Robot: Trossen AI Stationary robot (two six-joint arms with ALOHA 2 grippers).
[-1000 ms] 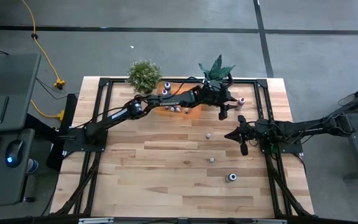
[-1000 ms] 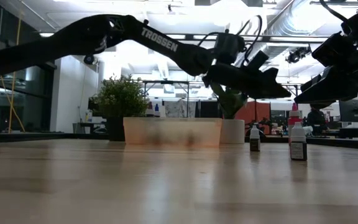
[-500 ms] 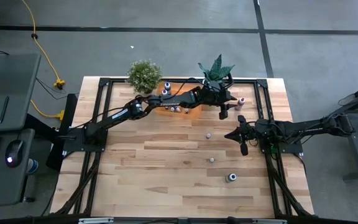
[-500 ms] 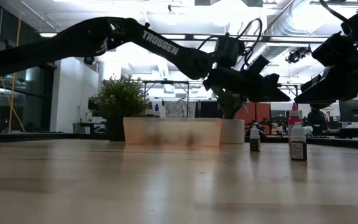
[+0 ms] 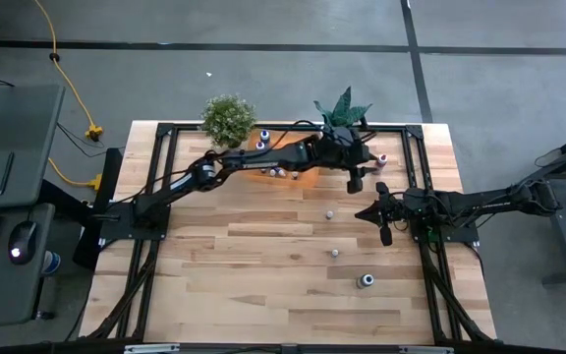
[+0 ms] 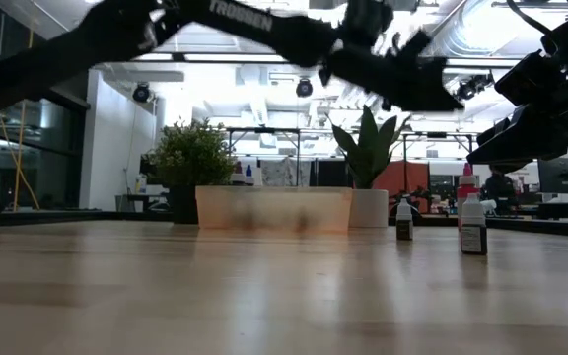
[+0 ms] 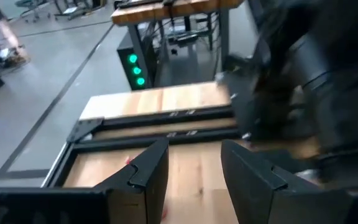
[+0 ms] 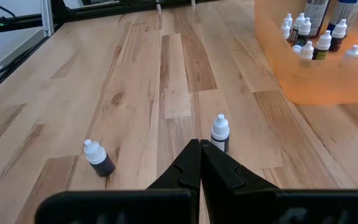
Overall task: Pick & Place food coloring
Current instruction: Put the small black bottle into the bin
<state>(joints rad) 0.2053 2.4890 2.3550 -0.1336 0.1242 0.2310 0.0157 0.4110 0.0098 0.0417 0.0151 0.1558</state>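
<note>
Several small white-capped food coloring bottles stand in an orange tray [image 5: 275, 165] at the table's far side. Loose ones stand upright on the wood: a pink one [image 5: 382, 158] at the far right and three [image 5: 329, 213] [image 5: 334, 252] [image 5: 366, 281] nearer. My left gripper [image 5: 360, 162] hangs high between the tray and the pink bottle, pointing toward the table's right edge. It is open [image 7: 194, 177], with only bare table showing between its fingers. My right gripper [image 8: 199, 155] is shut, low at the right, just short of a dark-bodied bottle [image 8: 220, 132].
Two potted plants [image 5: 228, 118] [image 5: 342, 110] stand at the far edge behind the tray. The black frame rails [image 5: 165, 147] run around the tabletop. Open wood lies at the table's left and near side. Another dark bottle [image 8: 97, 157] stands off to one side of my right gripper.
My left gripper has risen well above the table, mostly in the last half second, staying over the spot between tray and pink bottle; its fingers keep the same gap. The bottles have not moved.
</note>
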